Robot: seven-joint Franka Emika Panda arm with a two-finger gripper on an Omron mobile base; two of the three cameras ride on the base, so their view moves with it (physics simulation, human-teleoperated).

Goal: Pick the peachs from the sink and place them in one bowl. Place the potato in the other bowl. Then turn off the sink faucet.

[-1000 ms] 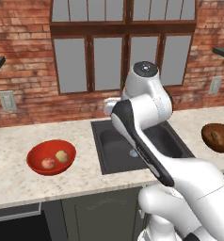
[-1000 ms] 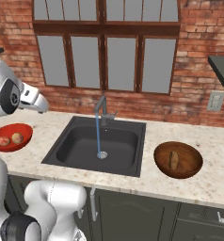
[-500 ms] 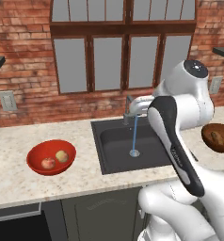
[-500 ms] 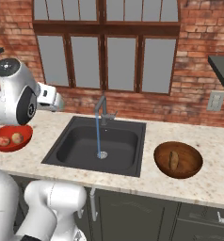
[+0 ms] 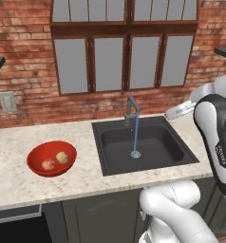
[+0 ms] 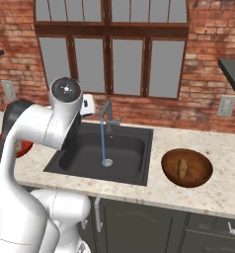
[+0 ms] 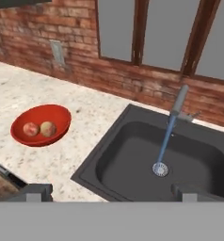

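Observation:
Water is running from the sink faucet [image 5: 131, 110] [image 6: 107, 115] [image 7: 180, 102] onto the drain of the dark sink [image 5: 115, 142] [image 6: 85, 153] [image 7: 132, 155], which holds nothing else. The glossy red bowl [image 5: 39, 149] [image 7: 38, 113] on the left counter holds both peachs, one reddish [image 5: 49, 164] [image 7: 31, 128] and one yellowish [image 5: 62, 157] [image 7: 48, 128]. On the right counter the potato [image 6: 182, 168] lies in the brown wooden bowl [image 6: 201, 165]. My gripper [image 5: 175, 113] [image 6: 87, 105] [image 7: 114, 193] hovers high over the sink's left part, open and holding nothing.
A brick wall with windows runs behind the counter. Wall outlets [image 5: 7, 101] [image 6: 227, 106] sit at either end. A dark shelf [image 6: 233, 66] juts out at upper right. My own arm [image 6: 45, 128] hides most of the red bowl in the right base view.
My arm has swung from the red bowl's side to the sink's left part. The gripper stayed open. Bowls, fruit and running water are unchanged.

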